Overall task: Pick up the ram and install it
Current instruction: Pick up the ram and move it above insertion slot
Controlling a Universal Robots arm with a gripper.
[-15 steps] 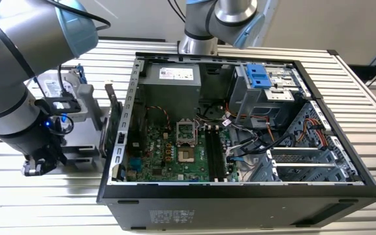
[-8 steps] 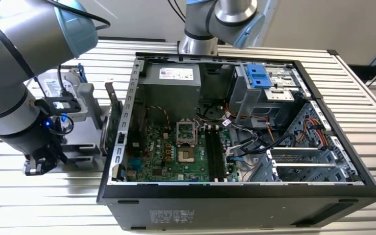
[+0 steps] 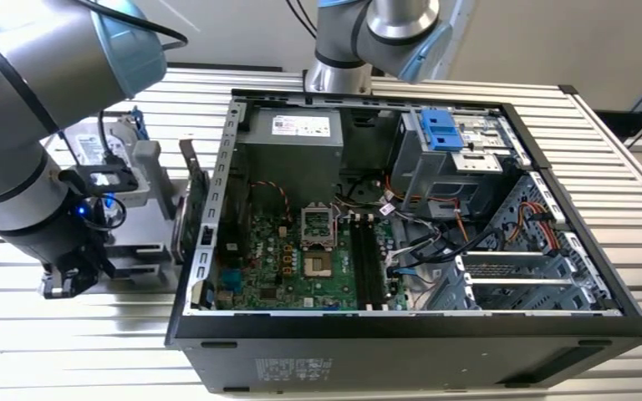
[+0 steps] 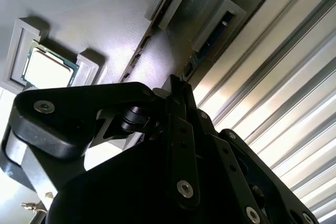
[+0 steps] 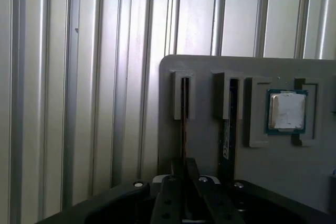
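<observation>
First wrist view: gripper (image 5: 184, 165) pinches the ram (image 5: 183, 129), slotted farther from the processor (image 5: 286, 110); pickup step, I judge, wanting a straight pull.

From the exterior view I see an open black computer case (image 3: 410, 334) lying on a slatted metal table (image 3: 622, 167), with its green motherboard (image 3: 282, 267) facing up. A grey power supply (image 3: 298, 138) sits at the far end, and a blue drive bracket (image 3: 440, 129) is beside it, toward the exterior view's right. Loose cables (image 3: 433, 242) run alongside the board. In both wrist views I see a grey holder plate (image 5: 273, 166) on the slats, with a processor chip (image 5: 286, 111) seated in a recess.
</observation>
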